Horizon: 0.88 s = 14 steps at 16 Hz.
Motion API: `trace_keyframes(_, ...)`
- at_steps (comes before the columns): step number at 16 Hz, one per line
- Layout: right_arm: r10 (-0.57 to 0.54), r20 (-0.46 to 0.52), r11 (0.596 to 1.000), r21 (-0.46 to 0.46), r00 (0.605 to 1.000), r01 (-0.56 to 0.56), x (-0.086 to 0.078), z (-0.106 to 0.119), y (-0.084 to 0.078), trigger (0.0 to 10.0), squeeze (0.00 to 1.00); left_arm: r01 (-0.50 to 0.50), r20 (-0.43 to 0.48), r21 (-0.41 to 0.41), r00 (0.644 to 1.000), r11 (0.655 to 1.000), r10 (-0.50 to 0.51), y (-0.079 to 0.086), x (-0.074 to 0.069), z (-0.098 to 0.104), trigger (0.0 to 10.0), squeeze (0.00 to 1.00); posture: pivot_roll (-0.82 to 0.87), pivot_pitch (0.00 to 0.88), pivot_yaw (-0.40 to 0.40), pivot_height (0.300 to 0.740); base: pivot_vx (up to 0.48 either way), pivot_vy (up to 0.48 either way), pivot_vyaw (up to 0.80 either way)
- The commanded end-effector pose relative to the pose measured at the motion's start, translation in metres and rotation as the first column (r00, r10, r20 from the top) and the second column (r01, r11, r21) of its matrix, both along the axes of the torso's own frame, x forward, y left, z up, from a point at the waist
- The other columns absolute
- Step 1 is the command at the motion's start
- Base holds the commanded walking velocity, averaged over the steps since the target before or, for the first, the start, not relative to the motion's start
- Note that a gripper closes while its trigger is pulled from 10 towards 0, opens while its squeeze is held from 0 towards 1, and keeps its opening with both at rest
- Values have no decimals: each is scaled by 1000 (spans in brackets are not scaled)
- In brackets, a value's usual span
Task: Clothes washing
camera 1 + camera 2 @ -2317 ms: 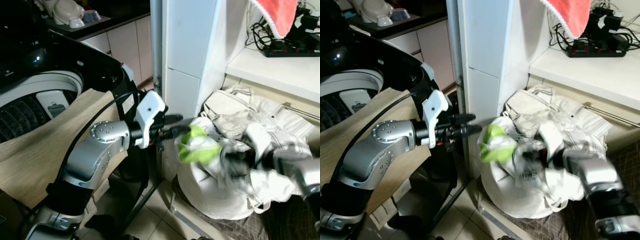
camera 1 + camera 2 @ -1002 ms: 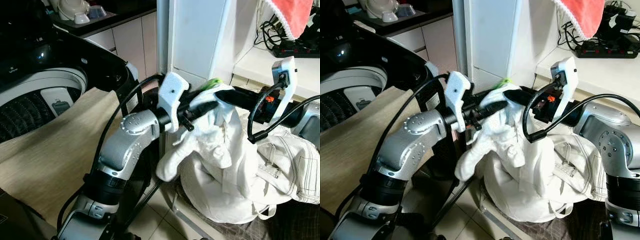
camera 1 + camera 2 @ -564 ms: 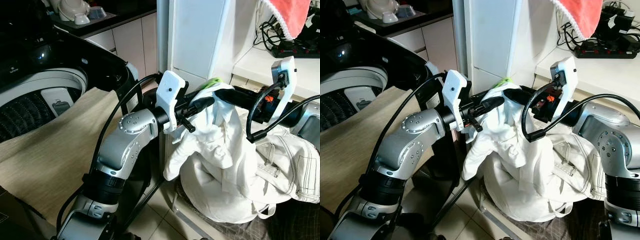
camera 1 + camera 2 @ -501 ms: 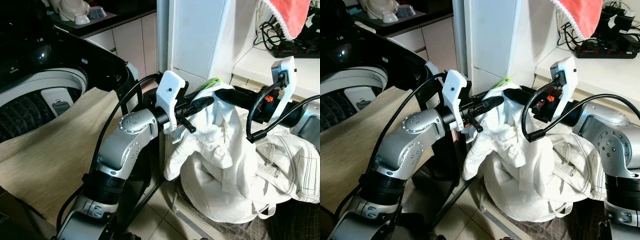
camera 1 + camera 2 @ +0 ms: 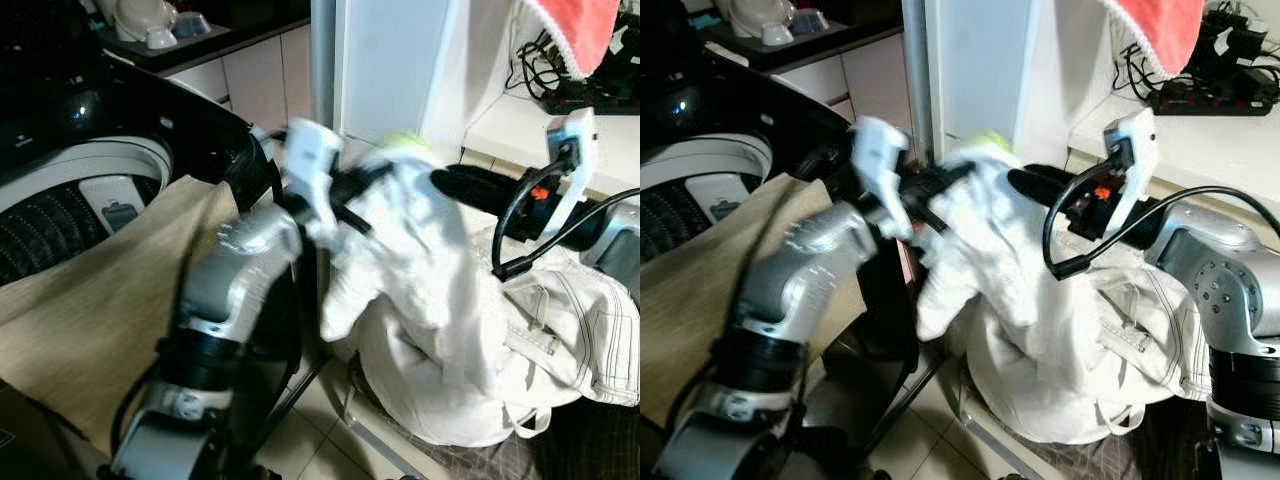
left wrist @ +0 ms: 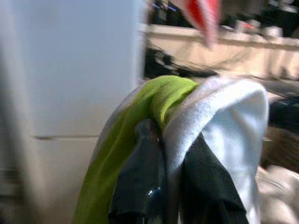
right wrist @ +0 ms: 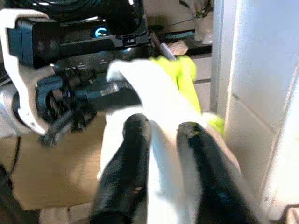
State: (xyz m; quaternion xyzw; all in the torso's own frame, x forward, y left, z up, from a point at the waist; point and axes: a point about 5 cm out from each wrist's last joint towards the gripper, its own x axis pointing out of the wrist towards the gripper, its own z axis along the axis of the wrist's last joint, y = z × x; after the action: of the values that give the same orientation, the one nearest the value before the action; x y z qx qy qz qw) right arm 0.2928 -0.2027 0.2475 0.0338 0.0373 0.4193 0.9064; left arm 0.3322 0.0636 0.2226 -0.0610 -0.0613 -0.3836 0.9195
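Note:
A white garment (image 5: 420, 250) with a lime-green cloth (image 5: 405, 145) bunched at its top hangs between my two grippers, above a heap of white clothes (image 5: 540, 330) on a brown-covered seat. My left gripper (image 5: 385, 172) is blurred and is shut on the garment's upper edge. In the left wrist view its fingers (image 6: 140, 177) pinch white fabric beside the green cloth (image 6: 140, 112). My right gripper (image 5: 440, 182) reaches in from the right at the same height. White cloth hangs just beyond its open, empty fingers (image 7: 126, 140). The open washing machine drum (image 5: 60, 210) lies to the left.
The machine's black lid (image 5: 150, 100) stands raised behind my left arm. A wood-grain panel (image 5: 90, 290) covers the machine's front. A white pillar (image 5: 385, 60) rises behind the garment. A power strip (image 5: 590, 95) is on the ledge at right, and a red towel hangs above it.
My left arm has swung left toward the washing machine and is blurred, dragging the top of the white garment with it. The right arm has moved up.

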Motion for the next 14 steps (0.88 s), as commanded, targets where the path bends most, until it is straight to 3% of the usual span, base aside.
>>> trace_keyframes(1, -34, 34, 999, -18, 999, 35, 2, 5, -2, 10000, 1000, -74, 74, -27, 994, 997, 75, 12, 8, 19, 0, 0, -91, 0, 62, 740, 0, 0, 0)
trace_keyframes(2, -49, 40, 998, -24, 998, 50, 3, 5, -3, 10000, 0, -193, 140, -59, 970, 979, 199, 34, 19, 36, 0, 0, -91, 0, 62, 740, 0, 0, 0)
trace_keyframes(4, -44, 45, 999, -26, 998, 45, 3, 5, -1, 10000, 0, -399, 293, -104, 863, 911, 411, 75, 31, 77, 0, 0, -87, 0, 57, 740, 0, 0, 0)
trace_keyframes(5, -42, 52, 999, -25, 998, 43, 2, 6, 0, 10000, 0, -641, 495, -202, 585, 740, 643, 133, 29, 140, 0, 0, -87, 0, 57, 740, 0, 0, 0)
trace_keyframes(6, -42, 53, 999, -23, 998, 43, 2, 6, 0, 10000, 0, -678, 530, -228, 516, 699, 673, 145, 26, 155, 0, 0, -87, 0, 57, 740, 0, 0, 0)
trace_keyframes(7, -42, 54, 999, -23, 998, 43, 2, 6, 1, 10000, 0, -729, 596, -261, 394, 633, 700, 169, 19, 185, 0, 0, -87, 0, 57, 740, 0, 0, 0)
trace_keyframes(8, -35, 52, 999, -30, 998, 36, 2, 4, 4, 10000, 0, -786, 632, -181, 368, 591, 682, 179, 21, 191, 0, 0, -75, 0, 54, 740, 0, 0, 0)
trace_keyframes(10, -7, 46, 999, -45, 999, 9, 0, 0, 11, 10000, 0, -880, 627, 37, 389, 473, 675, 195, 37, 166, 0, 0, -75, 0, 54, 740, 0, 0, 0)
trace_keyframes(11, 14, 40, 998, -61, 999, -11, -2, -3, 16, 10000, 0, -887, 568, 207, 452, 413, 688, 202, 48, 140, 0, 0, -79, 0, 56, 740, 0, 0, 0)
trace_keyframes(12, 38, 35, 997, -73, 999, -35, -5, -5, 20, 10000, 0, -854, 478, 312, 520, 417, 708, 206, 56, 114, 10000, 0, -78, 0, 55, 740, 0, 0, 0)
trace_keyframes(13, 57, 33, 996, -74, 998, -55, -7, -5, 23, 10000, 0, -819, 428, 360, 571, 447, 700, 205, 59, 100, 10000, 0, -78, 0, 55, 740, 0, 0, 0)
trace_keyframes(14, 118, 30, 991, -72, 993, -116, -13, -6, 33, 10000, 0, -745, 323, 449, 649, 492, 688, 204, 65, 73, 10000, 0, -78, 0, 55, 740, 0, 0, 0)
